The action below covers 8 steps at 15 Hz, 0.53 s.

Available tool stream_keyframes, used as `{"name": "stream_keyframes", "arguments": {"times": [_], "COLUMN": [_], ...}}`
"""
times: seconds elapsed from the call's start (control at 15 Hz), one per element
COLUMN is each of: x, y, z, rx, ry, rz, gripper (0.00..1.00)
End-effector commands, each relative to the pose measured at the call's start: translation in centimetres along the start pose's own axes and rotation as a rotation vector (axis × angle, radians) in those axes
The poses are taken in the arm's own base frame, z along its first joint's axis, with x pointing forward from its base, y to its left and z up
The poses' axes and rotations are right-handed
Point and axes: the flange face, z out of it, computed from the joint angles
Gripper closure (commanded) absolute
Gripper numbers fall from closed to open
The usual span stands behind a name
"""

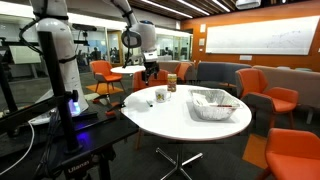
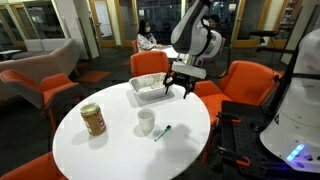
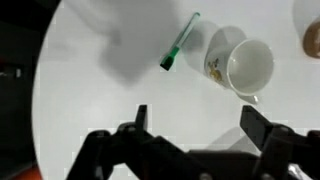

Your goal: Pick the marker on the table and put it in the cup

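A green marker lies flat on the round white table, just beside the small white cup. In the wrist view the marker lies at the top, with the cup right of it, its mouth facing the camera and a dark mark on its side. My gripper is open and empty, well above the table, with both fingers spread over bare tabletop short of the marker. In the second exterior view the gripper hangs above the table edge near the foil tray. The cup also shows in an exterior view.
A silvery foil tray stands on the table near the gripper. An amber-brown jar stands beyond the cup. Orange chairs ring the table. The robot base stands beside it.
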Motion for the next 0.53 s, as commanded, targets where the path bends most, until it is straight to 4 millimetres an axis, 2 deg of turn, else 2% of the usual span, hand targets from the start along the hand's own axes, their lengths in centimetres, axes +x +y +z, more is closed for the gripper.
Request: {"name": "stream_keyframes", "arguments": {"times": [0.0, 0.2, 0.47], "x": [0.5, -0.3, -2.9], "y": [-0.2, -0.3, -1.4], "z": [1.9, 4.5, 8.9], "rx": [0.03, 0.015, -0.023], "ry": [0.048, 0.03, -0.008], "rz": [0.189, 0.314, 0.417], "gripper": [0.0, 0.0, 0.0]}}
